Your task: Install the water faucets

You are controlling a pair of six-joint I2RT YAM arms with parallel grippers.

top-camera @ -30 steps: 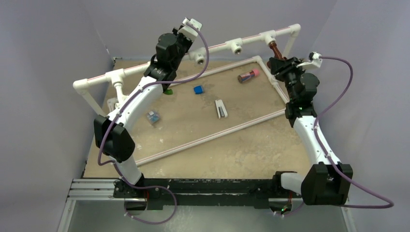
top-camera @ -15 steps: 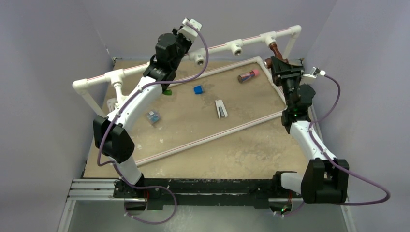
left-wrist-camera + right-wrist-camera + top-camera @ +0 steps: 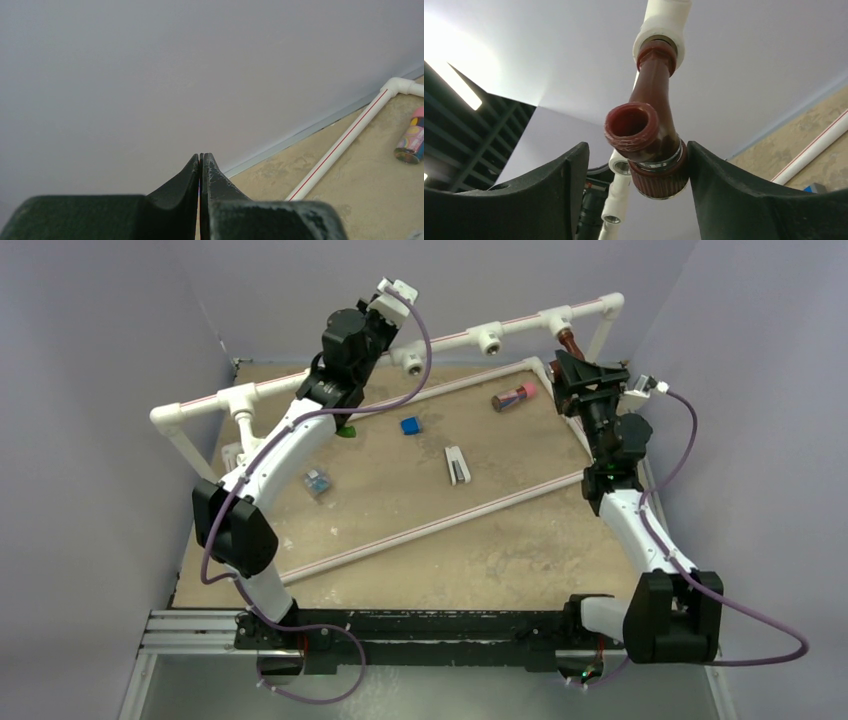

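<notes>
While the top view leaves the fingers too small to judge, it does place things: the red faucet (image 3: 568, 340) hangs from the far-right tee (image 3: 553, 316) of the pipe frame (image 3: 455, 337), with the right pincer (image 3: 574, 362) right under it. Two more tees along the rail look empty. The green faucet (image 3: 347, 429) lies on the bench (image 3: 480, 550), half hidden beneath the left arm, well apart from any socket; I cannot pick out a white one with confidence. From the left wrist, the left pincer (image 3: 201, 162) is pressed fully closed on nothing and looks at the wall and a floor pipe, with the pink-capped cylinder (image 3: 412, 142) at the edge. From the right wrist, the right pincer stands wide around the faucet, whose threaded end sits in the tee above. The right finger (image 3: 724, 185) is touching or just beside the faucet's ribbed collar, while the left finger (image 3: 549, 190) stands clear. How deep the thread has gone cannot be told. My worry is that off-centre stance: closing from here would probably push the faucet sideways before the left finger meets it, which could cock the thread or flex the light frame. Drawing away while the right finger drags on the collar might back the faucet out.
</notes>
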